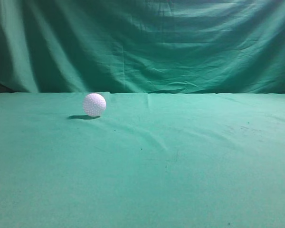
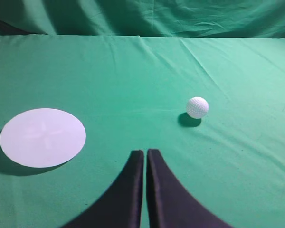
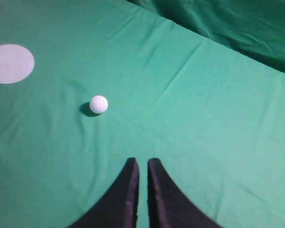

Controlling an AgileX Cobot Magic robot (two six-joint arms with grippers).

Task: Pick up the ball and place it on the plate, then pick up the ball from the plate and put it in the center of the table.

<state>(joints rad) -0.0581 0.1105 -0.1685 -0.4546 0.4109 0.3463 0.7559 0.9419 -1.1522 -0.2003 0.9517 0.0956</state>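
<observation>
The ball sits alone on the table, left of the middle in the exterior view and close to the far edge, where the flat cloth meets the draped backdrop. Nothing touches it; bare cloth lies all round, widest toward the near side and the right.

In the left wrist view the ball lies ahead and to the right of the left gripper, well apart from it, and the plate lies to the left, well apart from the ball, with open cloth between. The two black fingers are nearly closed, holding nothing.

In the right wrist view the right gripper hangs over bare cloth, its fingers nearly together with only a thin slit between them (nothing in it). The ball lies ahead and to the left; the plate is farther left still.

The ball is white, round and dimpled. The plate is a flat, pale, plain disc. The cloth is teal-green, matte, with shallow creases; the backdrop hangs in deeper folds.
</observation>
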